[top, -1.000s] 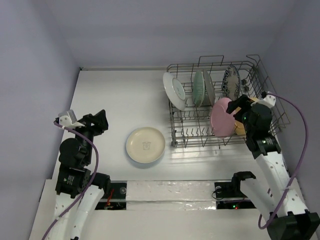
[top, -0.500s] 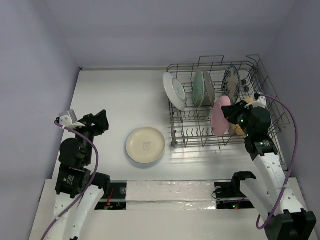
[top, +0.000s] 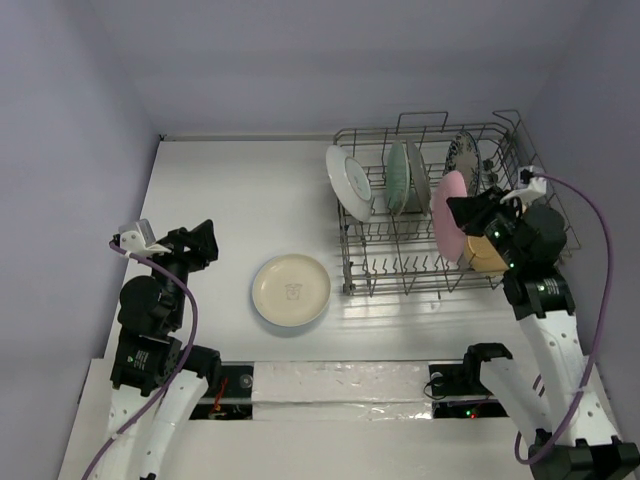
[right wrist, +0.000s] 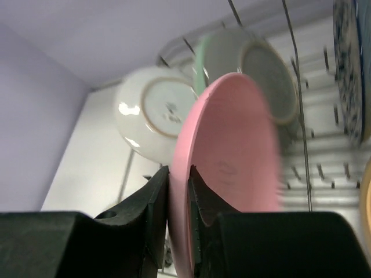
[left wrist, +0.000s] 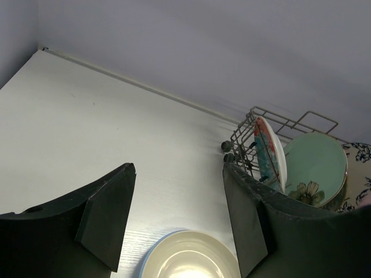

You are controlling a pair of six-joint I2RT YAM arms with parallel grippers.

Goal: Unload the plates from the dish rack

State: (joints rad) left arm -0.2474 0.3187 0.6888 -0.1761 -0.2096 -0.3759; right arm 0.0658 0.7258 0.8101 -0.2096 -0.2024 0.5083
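The grey wire dish rack stands at the right of the table. My right gripper is shut on the rim of a pink plate, which hangs upright over the rack's front row. In the right wrist view both fingers pinch the pink plate edge-on. Left in the rack are a white floral plate, a mint green plate, a dark blue-and-white patterned plate and a yellow-orange plate. A cream plate lies flat on the table. My left gripper is open, left of it.
In the left wrist view the cream plate shows a blue rim beneath it, between my open fingers. Purple walls close the table at the back and on both sides. The rack's upright tines and side wires surround the held plate.
My right gripper shut on the pink plate and raised it out of the front tines, up and toward the back of the rack. The left arm stayed still.
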